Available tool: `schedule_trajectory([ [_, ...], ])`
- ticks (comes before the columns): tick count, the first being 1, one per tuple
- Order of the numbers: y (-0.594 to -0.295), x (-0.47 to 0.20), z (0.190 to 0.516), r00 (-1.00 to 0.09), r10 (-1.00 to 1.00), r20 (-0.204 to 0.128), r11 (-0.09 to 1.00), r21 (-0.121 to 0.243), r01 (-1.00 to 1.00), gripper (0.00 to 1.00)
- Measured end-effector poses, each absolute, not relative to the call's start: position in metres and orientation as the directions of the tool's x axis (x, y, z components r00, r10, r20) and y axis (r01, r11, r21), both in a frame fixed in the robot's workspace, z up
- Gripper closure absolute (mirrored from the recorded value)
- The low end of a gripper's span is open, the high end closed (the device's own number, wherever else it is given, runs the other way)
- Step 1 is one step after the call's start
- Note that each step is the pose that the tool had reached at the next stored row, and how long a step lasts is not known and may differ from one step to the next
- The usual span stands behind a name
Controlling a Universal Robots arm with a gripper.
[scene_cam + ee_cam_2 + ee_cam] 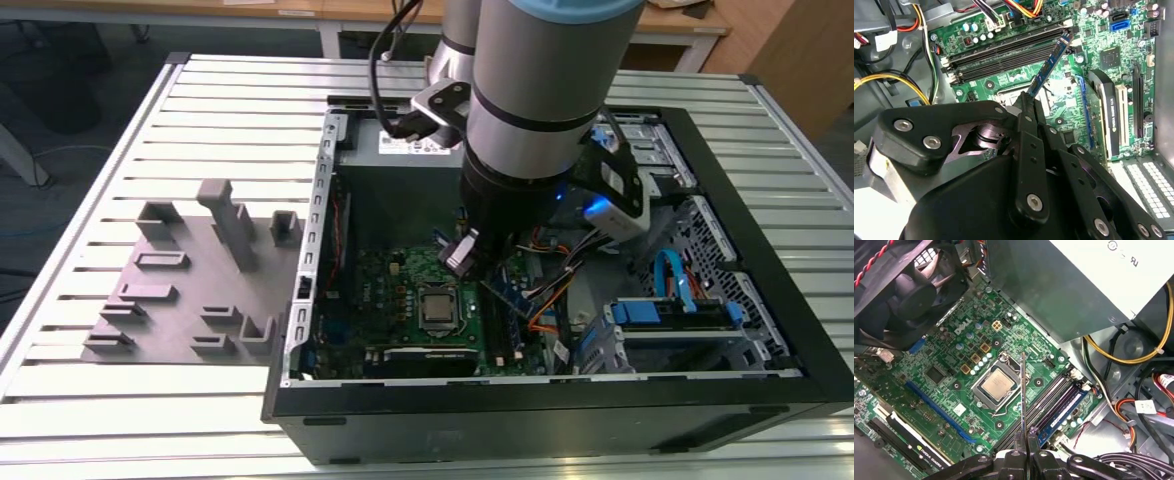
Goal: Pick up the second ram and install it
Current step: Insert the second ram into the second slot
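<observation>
My gripper [465,262] hangs inside the open computer case [747,390], over the green motherboard [387,285]. It is shut on the second ram [1051,62], a thin dark blue stick that juts out from between the fingertips. In the first wrist view the ram [1024,395] shows edge-on as a thin line above the board. It sits beside the processor [996,385] and short of the black memory slots [1051,392]. A blue stick [1063,412] lies in the outermost slot. In the second wrist view the ram's far end hovers near the end of the slots [1004,52], tilted against them.
A grey power supply [400,150] fills the case's far end, with bundles of cables [1134,405] beside the slots. A black fan [914,285] and an expansion card [1109,115] flank the board. A grey parts fixture [187,290] lies on the slatted table at the exterior view's left.
</observation>
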State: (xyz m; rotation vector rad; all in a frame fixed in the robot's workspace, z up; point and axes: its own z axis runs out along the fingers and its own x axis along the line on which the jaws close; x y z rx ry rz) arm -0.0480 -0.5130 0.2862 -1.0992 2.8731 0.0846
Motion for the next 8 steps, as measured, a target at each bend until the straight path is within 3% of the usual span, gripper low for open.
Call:
schedule_trajectory([
  [8, -0.513, -0.0479, 0.286, -0.764, -0.64, -0.08, 0.765, 0.028, -0.644, 0.9],
])
